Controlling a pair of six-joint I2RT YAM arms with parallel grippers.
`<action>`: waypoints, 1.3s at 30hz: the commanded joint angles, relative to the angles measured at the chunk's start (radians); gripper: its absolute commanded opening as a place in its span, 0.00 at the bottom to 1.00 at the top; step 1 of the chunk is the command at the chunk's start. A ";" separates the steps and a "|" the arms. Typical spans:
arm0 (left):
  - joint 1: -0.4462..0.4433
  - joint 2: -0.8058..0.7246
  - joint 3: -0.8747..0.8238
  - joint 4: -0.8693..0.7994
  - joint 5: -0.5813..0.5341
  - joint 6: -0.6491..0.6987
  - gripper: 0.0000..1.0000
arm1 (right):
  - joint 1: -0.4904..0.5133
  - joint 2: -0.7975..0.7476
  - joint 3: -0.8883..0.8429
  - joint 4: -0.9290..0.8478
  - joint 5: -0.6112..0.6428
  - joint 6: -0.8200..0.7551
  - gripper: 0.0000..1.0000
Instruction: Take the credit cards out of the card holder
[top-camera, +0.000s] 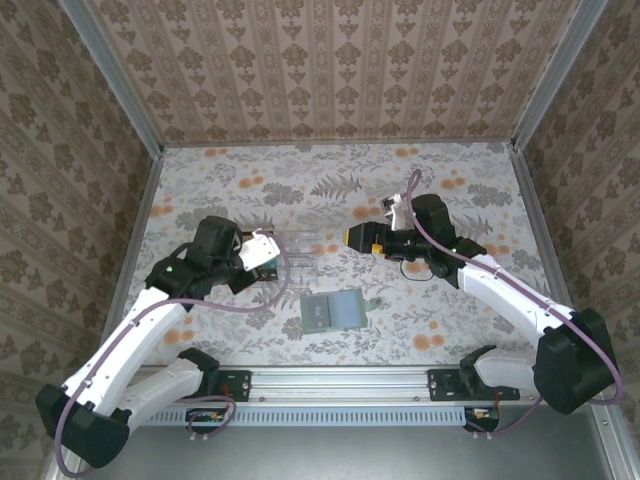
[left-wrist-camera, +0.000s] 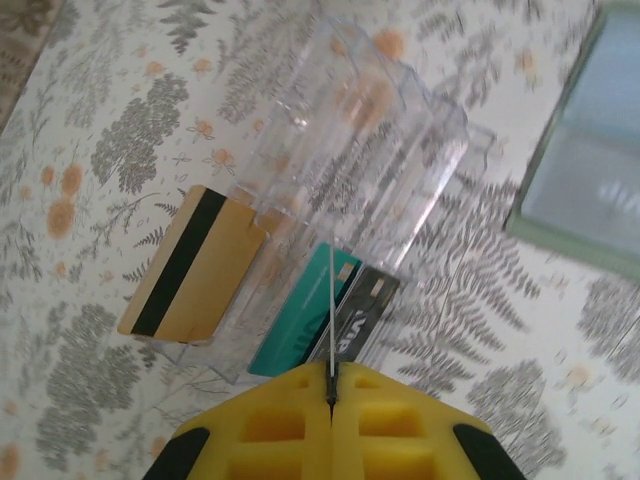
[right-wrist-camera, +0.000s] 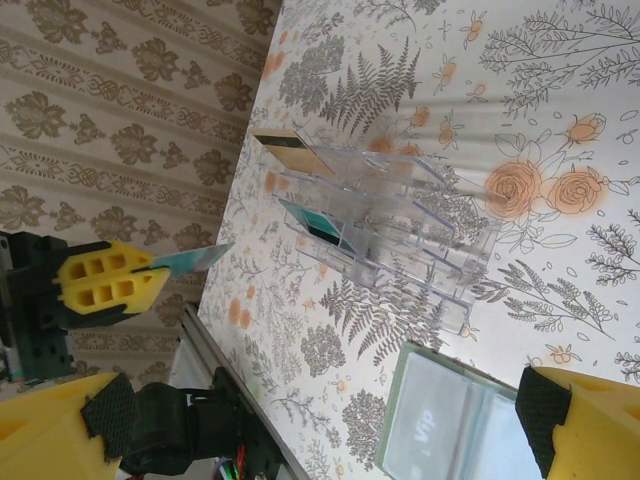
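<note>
Floral cloth (top-camera: 330, 180) covers the table, with patterned wallpaper walls (top-camera: 330, 70) on three sides; the card holder (top-camera: 335, 310) lies opened flat on the cloth near the front edge, between the two arms, its grey and light-blue inner panels facing up; just behind it stands a clear plastic compartment tray (top-camera: 300, 262). Set in the tray's slots are a gold card (left-wrist-camera: 195, 265) with a black stripe, a teal card (left-wrist-camera: 295, 325) and, right beside the teal one, a dark card (left-wrist-camera: 368, 305); the gold one sits in an outer slot, apart from the other two. The left gripper (left-wrist-camera: 331, 385) is at the tray's left side, its yellow fingers (left-wrist-camera: 290, 405) pressed together on a thin blue-green card (right-wrist-camera: 190, 260); its own wrist camera sees that card edge-on as a pale line; from the right wrist the card juts out of the fingers toward the tray without touching it. The right gripper (top-camera: 358, 238) hovers just right of the tray, above the cloth; its jaws are spread wide with nothing between them; the card holder lies below and in front of it, apart from both grippers.
</note>
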 joint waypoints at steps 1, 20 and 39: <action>-0.006 0.027 -0.016 -0.031 -0.029 0.260 0.00 | -0.006 -0.010 0.012 -0.045 0.001 -0.035 1.00; 0.028 0.172 -0.099 0.144 -0.024 0.481 0.00 | -0.007 0.025 0.043 -0.076 0.004 -0.051 1.00; 0.074 0.263 -0.119 0.246 -0.012 0.475 0.00 | -0.007 0.085 0.054 -0.044 -0.018 -0.047 1.00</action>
